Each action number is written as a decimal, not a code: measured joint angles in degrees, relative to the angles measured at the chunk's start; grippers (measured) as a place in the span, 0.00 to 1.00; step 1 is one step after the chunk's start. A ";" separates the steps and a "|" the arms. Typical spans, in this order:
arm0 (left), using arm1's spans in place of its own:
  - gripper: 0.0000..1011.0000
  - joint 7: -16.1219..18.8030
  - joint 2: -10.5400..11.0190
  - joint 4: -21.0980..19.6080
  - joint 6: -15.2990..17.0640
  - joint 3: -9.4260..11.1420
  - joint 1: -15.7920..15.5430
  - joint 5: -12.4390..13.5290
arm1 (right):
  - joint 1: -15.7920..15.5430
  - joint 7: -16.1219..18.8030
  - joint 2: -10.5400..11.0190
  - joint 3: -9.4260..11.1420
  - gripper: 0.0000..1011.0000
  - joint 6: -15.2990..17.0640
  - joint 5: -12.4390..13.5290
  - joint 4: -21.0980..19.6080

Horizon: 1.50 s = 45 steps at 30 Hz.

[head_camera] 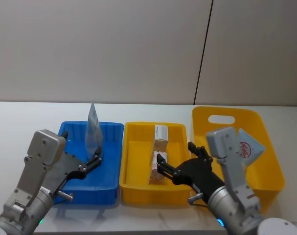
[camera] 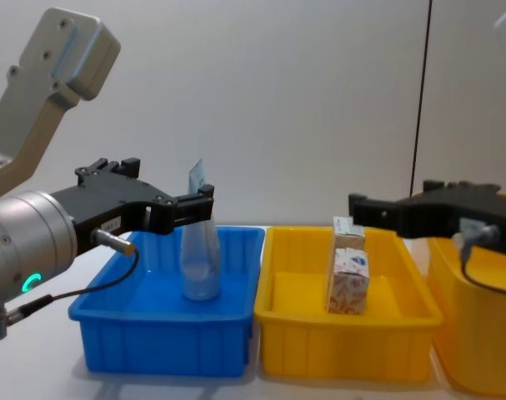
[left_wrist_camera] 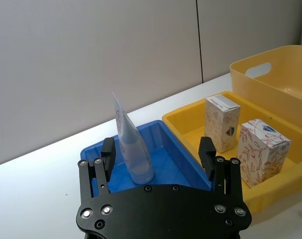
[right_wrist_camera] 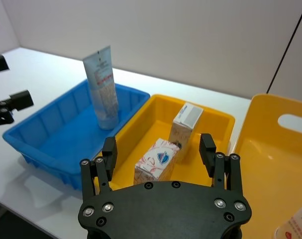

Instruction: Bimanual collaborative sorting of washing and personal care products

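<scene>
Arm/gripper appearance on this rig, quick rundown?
Both alike: left gripper and right gripper are black, two-fingered, with a flat palm plate studded with silver screws. The wrists are silver-grey cylinders topped by boxy pale-grey housings; a thin black cable loops from each. Left wrist shows a green light.

Two pale-blue tubes are counted: a plain tube point(head_camera: 93, 129) and a red-logo tube point(head_camera: 247, 147). Two cartons are counted: a beige carton point(head_camera: 161, 136) and a red-printed carton point(head_camera: 159, 167). Three bins are counted: a blue bin point(head_camera: 111, 161), a shallow yellow bin point(head_camera: 136, 156) and a tall yellow bin point(head_camera: 221, 111).
</scene>
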 joint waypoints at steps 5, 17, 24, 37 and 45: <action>0.99 0.00 0.00 0.00 -0.02 0.00 0.00 0.00 | 1.48 -2.71 -2.29 -1.64 0.99 3.15 -2.25 2.14; 0.99 0.00 0.00 0.00 -0.04 0.00 0.00 0.00 | 3.95 -7.48 -6.91 -4.03 0.99 6.76 -5.73 7.29; 0.99 0.00 0.00 0.00 -0.04 0.00 0.00 -0.01 | 5.29 -10.08 -9.51 -4.78 0.99 7.61 -7.37 10.52; 0.99 0.00 0.00 0.00 -0.04 0.00 0.00 0.00 | 7.45 -14.55 -13.32 -4.87 0.99 7.68 -9.84 16.36; 0.99 0.00 0.00 0.00 -0.04 0.00 0.00 -0.01 | 9.30 -15.90 -15.28 -4.62 0.99 6.98 -10.75 20.26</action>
